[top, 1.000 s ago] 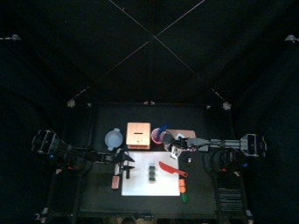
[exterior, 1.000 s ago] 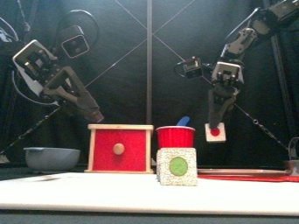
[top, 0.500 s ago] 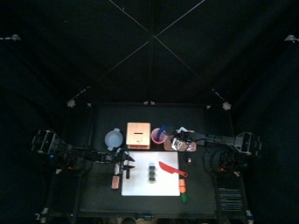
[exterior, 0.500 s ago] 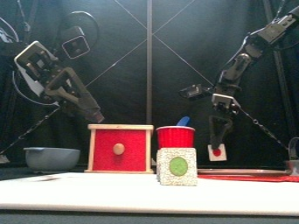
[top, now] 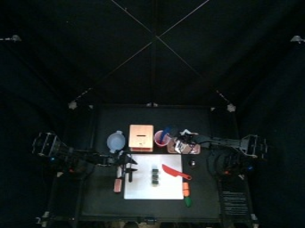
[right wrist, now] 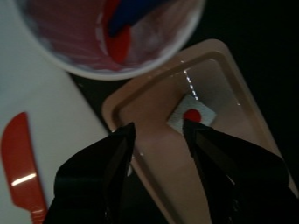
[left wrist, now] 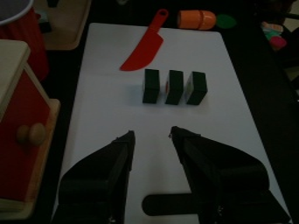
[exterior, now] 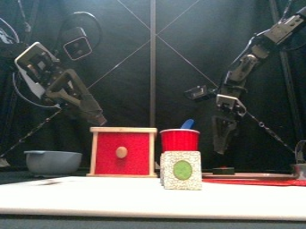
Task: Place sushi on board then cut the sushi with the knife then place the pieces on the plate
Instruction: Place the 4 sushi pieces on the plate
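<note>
- Clock directions are read from the top view, with 12 at the back curtain.
- Blue-grey bowl (exterior: 54,161): at 10 o'clock on the table, standing apart from everything else.
- Your left gripper (left wrist: 151,134): it hangs raised at the 9 o'clock edge of the white board (left wrist: 239,114). The fingers are apart and hold nothing.
- Wooden box (exterior: 123,152): at 11 o'clock, behind the board, with its red drawer front facing you.
- Red cup (exterior: 182,140): just beside the box at its 3 o'clock. A blue knife (exterior: 188,123) stands in it.
- Sushi (left wrist: 176,86): three dark green blocks in a row at mid-board, with narrow gaps between them.
- Red knife (left wrist: 143,52): flat on the board at 2 o'clock from the sushi, not touching it.
- Orange toy (left wrist: 195,17): at the board's 4 o'clock corner.
- Your right gripper (right wrist: 156,125): it is low over the pink plate (right wrist: 239,96), at 3 o'clock from the cup. The fingers are spread and grip nothing.
- White piece (right wrist: 194,115): it has a red centre and lies on the plate, just beyond the tip of one of those fingers.
</note>
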